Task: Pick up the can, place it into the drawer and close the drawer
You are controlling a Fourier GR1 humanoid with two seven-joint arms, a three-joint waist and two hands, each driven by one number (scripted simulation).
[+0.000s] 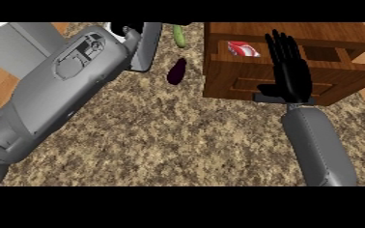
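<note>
The red and white can [244,49] lies inside the open wooden drawer [221,72] at the upper right. My right hand [291,72] is open, its fingers straight and pointing away from me. It lies over the drawer's front, just right of the can, and holds nothing. My left forearm [64,82] crosses the left side of the view up to the top edge. Only a small black part of my left hand [121,29] shows there, away from the can.
A dark purple eggplant [176,71] and a green cucumber [179,36] lie on the speckled counter [178,135] just left of the drawer. The counter's left edge runs behind my left forearm.
</note>
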